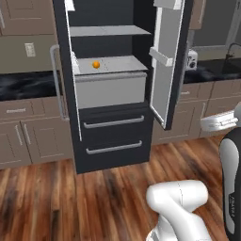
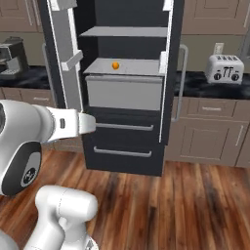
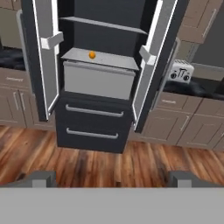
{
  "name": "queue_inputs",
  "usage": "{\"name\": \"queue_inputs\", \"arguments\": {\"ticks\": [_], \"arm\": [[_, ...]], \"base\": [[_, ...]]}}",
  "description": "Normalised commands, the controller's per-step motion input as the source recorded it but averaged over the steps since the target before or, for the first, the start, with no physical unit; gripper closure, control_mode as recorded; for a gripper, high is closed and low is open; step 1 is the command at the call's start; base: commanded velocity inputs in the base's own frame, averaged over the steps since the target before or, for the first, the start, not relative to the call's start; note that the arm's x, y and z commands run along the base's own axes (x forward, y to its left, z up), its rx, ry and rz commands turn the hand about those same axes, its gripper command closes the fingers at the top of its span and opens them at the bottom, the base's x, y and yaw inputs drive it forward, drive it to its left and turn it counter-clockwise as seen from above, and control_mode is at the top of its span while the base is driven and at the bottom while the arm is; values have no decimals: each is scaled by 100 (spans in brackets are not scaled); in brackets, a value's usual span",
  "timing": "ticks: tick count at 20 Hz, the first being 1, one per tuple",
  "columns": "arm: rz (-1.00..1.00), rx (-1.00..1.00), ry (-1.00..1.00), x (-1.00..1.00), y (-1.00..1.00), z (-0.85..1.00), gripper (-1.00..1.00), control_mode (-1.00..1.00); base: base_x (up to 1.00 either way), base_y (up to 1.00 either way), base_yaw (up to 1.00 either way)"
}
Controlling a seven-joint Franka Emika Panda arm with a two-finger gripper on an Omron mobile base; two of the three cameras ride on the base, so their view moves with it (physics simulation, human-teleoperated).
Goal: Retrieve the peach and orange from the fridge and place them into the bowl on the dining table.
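orange [image 1: 96,65]: sitting on the lower grey-white shelf inside the fridge, toward the left part of that shelf, with bare shelf around it on every side; in the right base view [image 2: 115,65] and the hand view [image 3: 92,55] it is showing as a small bright ball just above the pale bin.

fridge [image 1: 115,136]: standing against the far wall with both upper doors swinging wide open, white inner linings and door racks facing inward; the two lower drawers with grey bar handles are staying shut.

shelves [image 1: 110,31]: an upper shelf is lying bare above the one carrying the orange.

pale bin [image 1: 111,89]: sitting directly under the orange's shelf, its front facing the robot.

pincer [image 3: 112,178]: spread wide, the two dark tips [image 3: 40,177] standing far apart at the bottom of the hand view, pinching nothing, well short of the fridge and pointing toward it over the floor.

arm [image 2: 58,124]: reaching forward from the near left in the right base view, its white forearm crossing in front of the fridge's left door.

wood floor [image 1: 70,197]: lying between the robot and the fridge.

counter [image 2: 210,85]: the dark-topped wall counter is running to either side of the fridge over brown cabinets.

toaster [image 2: 224,69]: sitting on the counter to the right of the fridge.

coffee machine [image 2: 12,56]: sitting on the counter to the left of the fridge.
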Motion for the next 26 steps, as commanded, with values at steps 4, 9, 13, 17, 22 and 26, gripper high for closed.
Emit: {"name": "queue_inputs", "arguments": {"ticks": [4, 9, 13, 17, 22, 26], "arm": [[0, 0, 0, 0, 0, 0, -100, 100], [0, 0, 0, 0, 0, 0, -100, 100], [0, 0, 0, 0, 0, 0, -100, 100], [0, 0, 0, 0, 0, 0, -100, 100], [0, 0, 0, 0, 0, 0, -100, 100], [0, 0, 0, 0, 0, 0, -100, 100]], "base": [[100, 0, 4], [100, 1, 4], [100, 11, 3], [100, 23, 2], [100, 36, 0], [100, 49, 0]]}}
